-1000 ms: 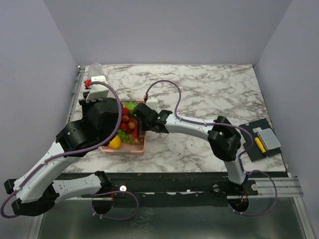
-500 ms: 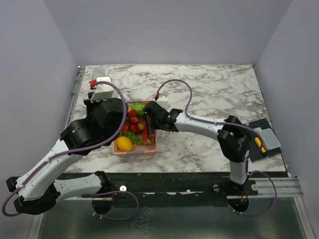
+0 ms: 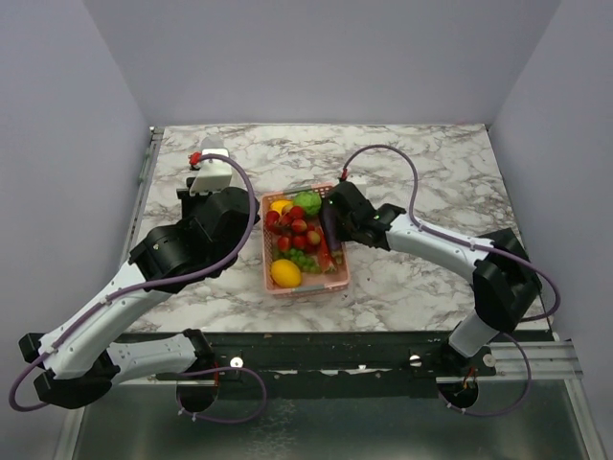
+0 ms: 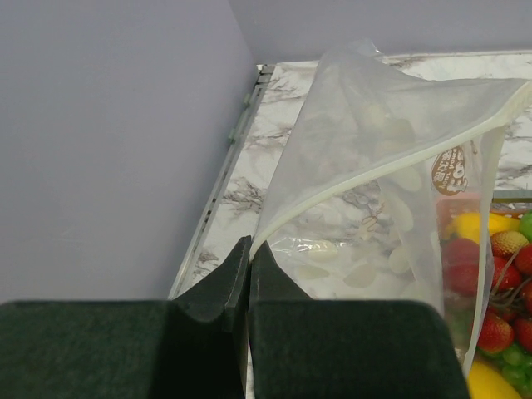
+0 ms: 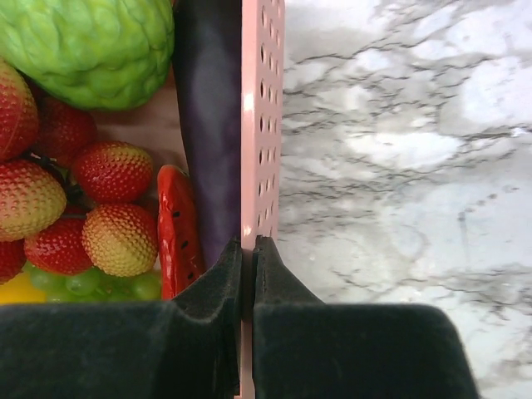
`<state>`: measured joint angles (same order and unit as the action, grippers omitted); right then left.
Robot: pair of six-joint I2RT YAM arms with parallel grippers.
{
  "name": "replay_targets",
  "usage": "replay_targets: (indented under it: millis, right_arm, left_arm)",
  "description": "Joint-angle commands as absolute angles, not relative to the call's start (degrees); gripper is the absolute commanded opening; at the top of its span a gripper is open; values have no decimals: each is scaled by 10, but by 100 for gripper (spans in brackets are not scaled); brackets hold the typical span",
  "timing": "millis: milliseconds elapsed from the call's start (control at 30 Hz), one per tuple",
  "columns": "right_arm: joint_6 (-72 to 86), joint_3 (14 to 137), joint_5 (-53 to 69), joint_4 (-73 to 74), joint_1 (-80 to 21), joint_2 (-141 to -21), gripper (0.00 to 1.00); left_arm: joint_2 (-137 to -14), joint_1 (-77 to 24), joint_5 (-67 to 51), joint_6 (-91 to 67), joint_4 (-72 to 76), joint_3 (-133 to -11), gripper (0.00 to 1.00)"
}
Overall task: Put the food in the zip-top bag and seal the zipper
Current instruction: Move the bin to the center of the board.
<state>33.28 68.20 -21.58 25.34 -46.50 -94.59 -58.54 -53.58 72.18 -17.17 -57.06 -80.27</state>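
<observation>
Right tool [image 5: 247, 246] has dragged the pink basket [image 5: 264, 125] rightward.

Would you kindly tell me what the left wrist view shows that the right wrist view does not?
Only the left wrist: the zip-top bag, pinched at its corner by the left end effector, with its zipper in sight. Only the right wrist: the right end effector shut on the wall of the pink basket, beside the eggplant. Both: red berries and the marble table.
</observation>
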Motion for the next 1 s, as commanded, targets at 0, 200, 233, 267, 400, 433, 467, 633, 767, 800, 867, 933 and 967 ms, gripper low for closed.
replay_targets:
  millis: [0, 200, 233, 267, 400, 433, 467, 633, 767, 800, 867, 933, 967]
  right_arm:
    - [255, 653, -193, 251, -437, -906, 1]
    - [210, 613, -159, 257, -375, -868, 1]
    - [202, 606, -152, 257, -363, -863, 1]
    - [191, 601, -147, 258, -353, -857, 1]
    - [164, 580, -141, 258, -315, -841, 1]
    - [159, 579, -144, 259, -310, -840, 1]
    - [154, 579, -153, 259, -305, -839, 1]
    - [130, 588, -163, 267, -263, -843, 1]
    - [82, 568, -177, 237, -248, -829, 1]
    - [72, 560, -188, 226, -247, -824, 1]
    - [54, 552, -201, 213, -243, -819, 1]
    - [41, 551, -209, 209, -238, -821, 1]
    - [38, 554, -214, 211, -237, -825, 1]
  left_arm:
    - [-587, -533, 673, -189, -563, -795, 0]
    - [-604, -533, 648, -203, -561, -780, 0]
    - [-608, -533, 643, -205, -561, -778, 0]
    - [-612, -533, 638, -208, -561, -776, 0]
    - [-625, -532, 624, -215, -560, -767, 0]
    - [-628, -532, 620, -216, -560, -764, 0]
    - [-630, -533, 617, -219, -560, -760, 0]
    - [-638, -533, 588, -234, -559, -738, 0]
    - [-640, -533, 571, -243, -555, -715, 0]
    - [-641, -532, 566, -245, -553, -710, 0]
    - [-644, -533, 557, -245, -546, -700, 0]
    - [-649, -533, 554, -246, -540, -692, 0]
    - [-652, -532, 551, -247, -538, -689, 0]
